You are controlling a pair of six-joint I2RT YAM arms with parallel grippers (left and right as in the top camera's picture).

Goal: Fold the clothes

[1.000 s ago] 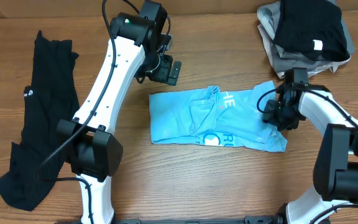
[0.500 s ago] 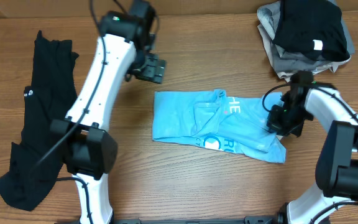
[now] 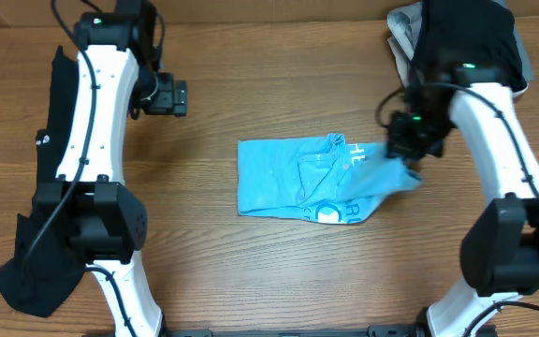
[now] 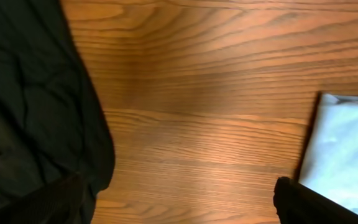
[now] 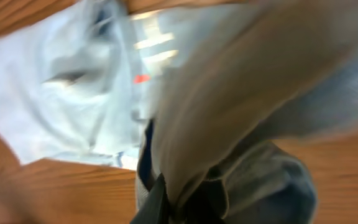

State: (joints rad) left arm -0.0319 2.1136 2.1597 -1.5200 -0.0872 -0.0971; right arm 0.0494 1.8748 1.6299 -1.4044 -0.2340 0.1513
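Note:
A light blue T-shirt (image 3: 293, 178) with white text and a blue-white logo lies partly folded at the table's middle. My right gripper (image 3: 407, 150) is shut on its right end and holds that end lifted above the table; the fabric (image 5: 229, 93) drapes over the fingers in the right wrist view. A long black garment (image 3: 50, 197) lies along the left edge and shows in the left wrist view (image 4: 30, 99). My left gripper (image 3: 171, 97) is open and empty, up near the back left, beside the black garment. Its fingertips (image 4: 179, 205) frame bare wood.
A pile of black and grey clothes (image 3: 461, 47) sits at the back right corner, just behind my right arm. The wooden table (image 3: 279, 271) runs along the front. The T-shirt's left edge (image 4: 347, 149) shows in the left wrist view.
My right gripper has lifted the T-shirt's right end and carried it up and leftward, bunching it. My left arm has swung left, away from the shirt toward the black garment.

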